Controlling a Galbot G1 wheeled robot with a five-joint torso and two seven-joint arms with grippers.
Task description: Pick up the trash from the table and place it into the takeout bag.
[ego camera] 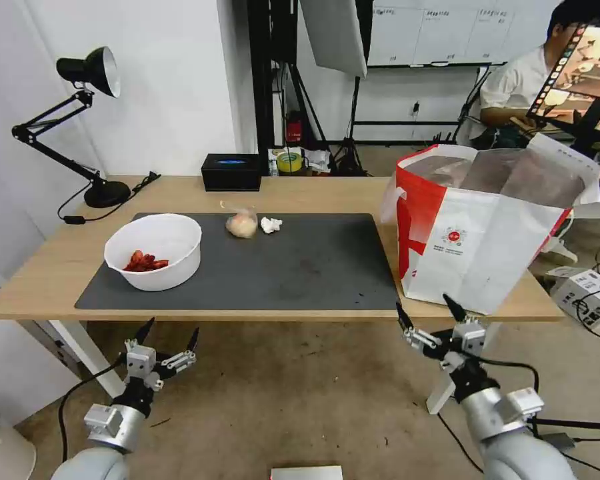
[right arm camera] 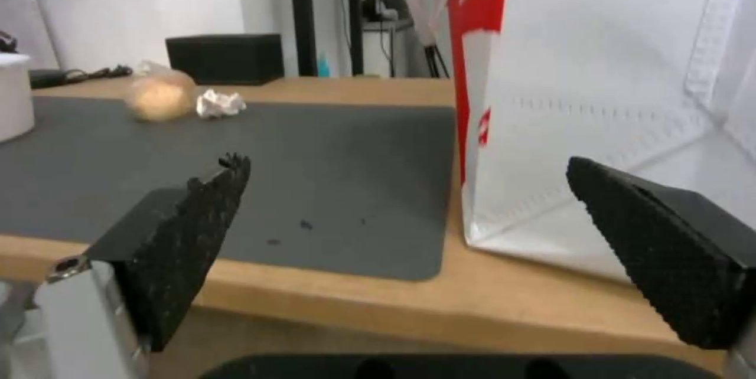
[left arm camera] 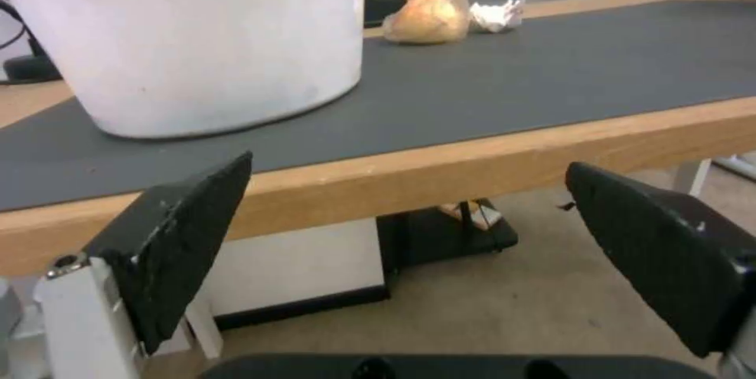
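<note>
Pre-grasp stage, nothing picked yet: left gripper (ego camera: 169,335) and right gripper (ego camera: 428,311) both point forward in front of the table's (ego camera: 180,195) front edge w/ jaws wide, empty. Trash on the dark grey mat (ego camera: 300,267): white bowl w/ red scraps (ego camera: 154,251) at left, small clear bag w/ beige lump (ego camera: 241,223) touching/just beside crumpled white tissue (ego camera: 271,225) near the far edge; takeout bag (ego camera: 487,233) stands open at right. Next prob. needs an arm moved over the edge onto one item; bag has a round red logo w/ small print, unreadable.
</note>
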